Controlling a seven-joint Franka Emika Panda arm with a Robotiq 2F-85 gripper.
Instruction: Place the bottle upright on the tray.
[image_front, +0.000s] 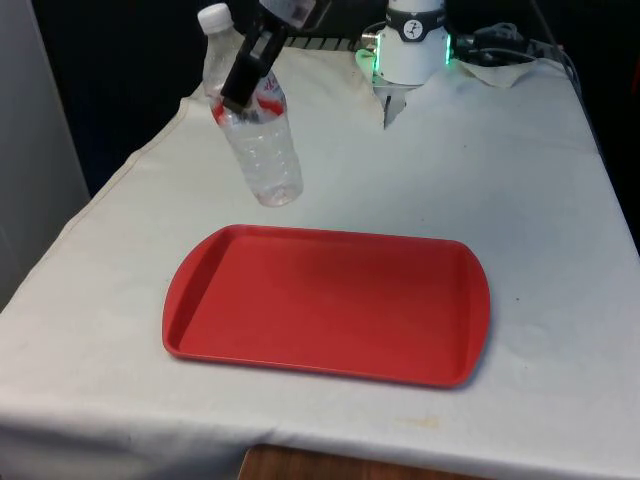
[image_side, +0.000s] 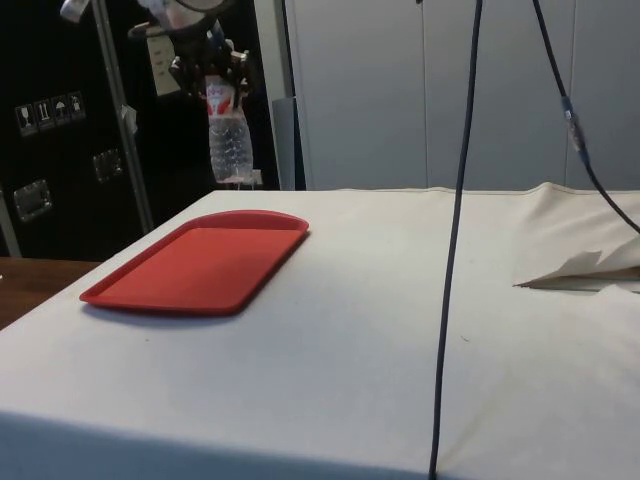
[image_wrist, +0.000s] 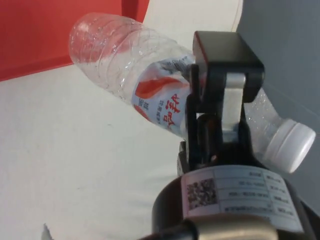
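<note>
Bottle held in the air above the far part of the tray, cap uppermost.

My gripper (image_front: 243, 88) comes down from above at a slant and is clamped on the bottle (image_front: 258, 135) at its red-and-white label, one finger (image_wrist: 220, 90) lying across the label in the wrist view. The bottle is clear, with a white cap (image_front: 214, 17); it hangs clear of the table (image_front: 520, 180), leaning a little, its base lowest and above the red tray (image_front: 330, 305), inside its far edge, near that tray's far corner on the front view's left. In the side view the bottle (image_side: 228, 135) hangs above the far end of the tray (image_side: 195, 265) with a gap beneath it. The tray floor lies bare inside its raised rim, and white cloth lies open around all four of its edges.
</note>
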